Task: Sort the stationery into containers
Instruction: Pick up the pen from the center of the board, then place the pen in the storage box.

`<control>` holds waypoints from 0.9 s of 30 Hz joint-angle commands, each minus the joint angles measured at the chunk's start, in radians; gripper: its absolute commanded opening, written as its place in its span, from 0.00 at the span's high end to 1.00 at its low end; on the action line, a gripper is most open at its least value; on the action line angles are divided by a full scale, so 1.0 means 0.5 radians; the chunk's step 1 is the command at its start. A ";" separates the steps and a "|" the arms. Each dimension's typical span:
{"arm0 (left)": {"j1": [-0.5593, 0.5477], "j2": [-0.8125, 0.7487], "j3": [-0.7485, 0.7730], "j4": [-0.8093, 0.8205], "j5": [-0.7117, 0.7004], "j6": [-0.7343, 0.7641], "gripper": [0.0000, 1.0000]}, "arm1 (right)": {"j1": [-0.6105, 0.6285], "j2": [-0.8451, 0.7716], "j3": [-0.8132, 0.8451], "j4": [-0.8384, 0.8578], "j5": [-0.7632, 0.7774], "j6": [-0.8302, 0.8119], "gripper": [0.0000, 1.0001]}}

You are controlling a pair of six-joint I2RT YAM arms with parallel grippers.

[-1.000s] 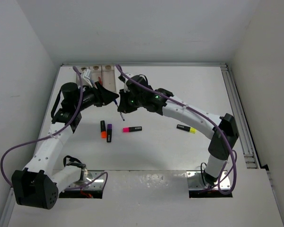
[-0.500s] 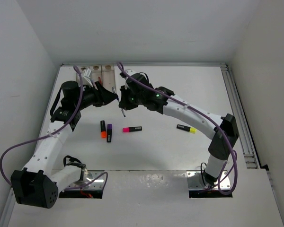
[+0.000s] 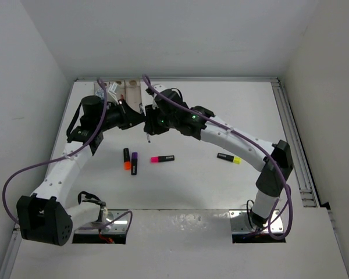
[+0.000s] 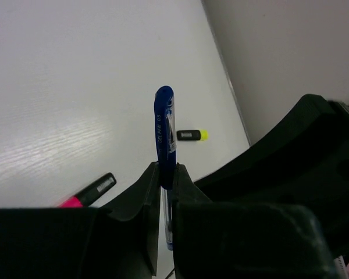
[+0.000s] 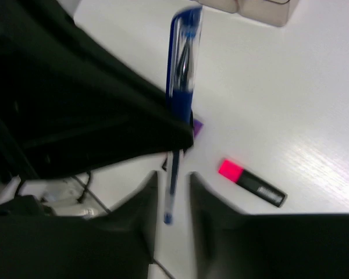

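While the left pincer [image 4: 166, 174] clamps shut on the blue pen [image 4: 164, 125], we see the pen sticking straight out past its fingers, cap end away from the camera, held in the air above the white counter [image 3: 221, 116]. The right pincer [image 5: 171, 192] is up against the left one. Its fingers are a little apart with the pen's tail end between them. Thin gaps show on both sides of the shaft, so we mark it slightly open and not gripping. Both pincers meet over the back part of the counter, a little left of centre, just in front of the tan wooden tray [image 3: 131, 93] at the back edge. The tray is partly hidden by the left arm and its purple cable, so we cannot tell what is in its slots. Four highlighters lie flat on the counter. The orange-capped highlighter [image 3: 127, 159] and the purple-capped highlighter [image 3: 134, 163] lie side by side. The pink-capped highlighter [image 3: 162, 158] is near them to the right, and the yellow-capped highlighter [image 3: 228, 157] is well apart, further right.
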 commanded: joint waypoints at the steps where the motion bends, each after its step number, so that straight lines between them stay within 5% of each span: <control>1: 0.083 0.079 0.211 -0.026 -0.082 0.088 1.00 | 0.002 -0.114 0.033 0.036 0.090 -0.116 0.67; 3: 0.147 0.256 0.548 -0.305 -0.323 0.403 1.00 | -0.102 -0.215 -0.108 0.033 0.091 -0.201 0.43; 4: 0.160 0.354 0.690 -0.531 -0.413 0.657 1.00 | -0.220 -0.249 -0.166 0.033 0.057 -0.254 0.41; 11: 0.280 1.394 1.855 -1.072 -0.910 1.064 1.00 | -1.073 -0.623 -0.786 -0.040 -0.574 -0.652 0.41; 13: 0.335 1.682 2.055 -1.143 -0.987 1.095 1.00 | -1.191 -0.676 -0.860 -0.074 -0.536 -0.754 0.43; 23: 0.344 2.137 2.323 -1.113 -1.334 1.196 0.98 | -1.483 -0.673 -1.118 -0.200 -0.471 -1.431 0.48; 25: 0.353 2.190 2.348 -1.107 -1.319 1.218 0.93 | -1.489 -0.600 -1.149 -0.218 -0.489 -1.502 0.47; 27: 0.356 2.223 2.360 -1.113 -1.215 1.251 0.77 | -1.489 -0.547 -1.185 -0.225 -0.492 -1.585 0.47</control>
